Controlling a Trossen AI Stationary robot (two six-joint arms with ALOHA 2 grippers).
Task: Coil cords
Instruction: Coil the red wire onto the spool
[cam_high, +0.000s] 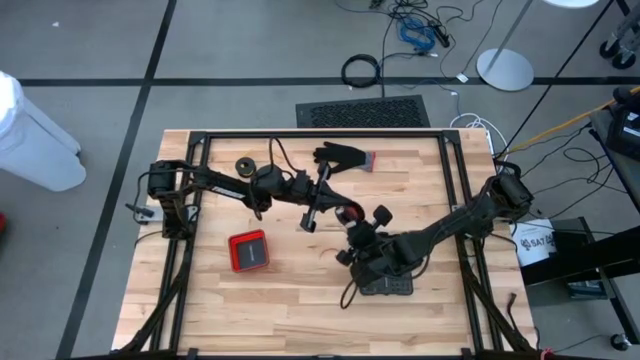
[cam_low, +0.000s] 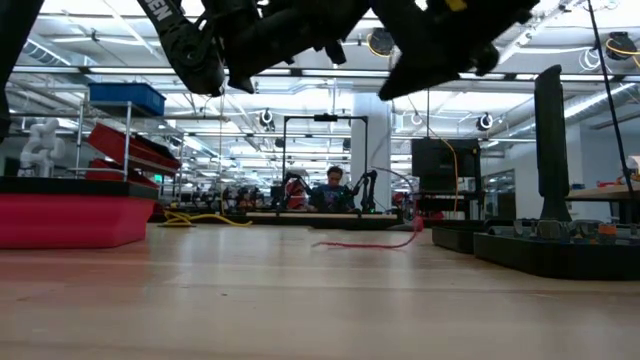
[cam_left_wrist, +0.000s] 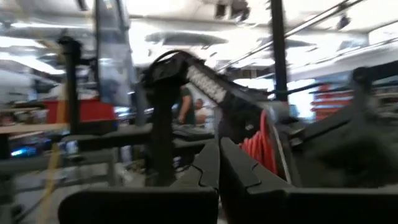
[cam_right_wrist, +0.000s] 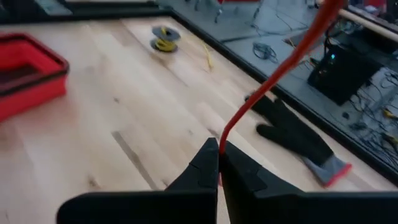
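A reddish-orange cord (cam_right_wrist: 273, 74) runs from my right gripper (cam_right_wrist: 219, 149), which is shut on it, slanting up and out of that view. A bunch of its loops (cam_left_wrist: 261, 143) shows just beyond my left gripper (cam_left_wrist: 219, 158), which is shut and raised over the table's middle (cam_high: 338, 205). Whether the loops touch the left fingers I cannot tell. My right gripper (cam_high: 347, 226) stands close beside it. In the low view a stretch of the cord (cam_low: 370, 243) lies on the tabletop. My right gripper pinches a single strand of the cord (cam_right_wrist: 221, 138) between its two fingers at their free ends. The fingers slant down toward the table's far left. From the pinch the strand rises in a nearly straight line, clear of the table.
A black glove with a red cuff (cam_high: 345, 157) lies at the far middle, and a small spool (cam_high: 245, 165) lies left of it. A red box (cam_high: 248, 250) sits left of centre. A black device (cam_high: 385, 285) lies under the right arm near the front.
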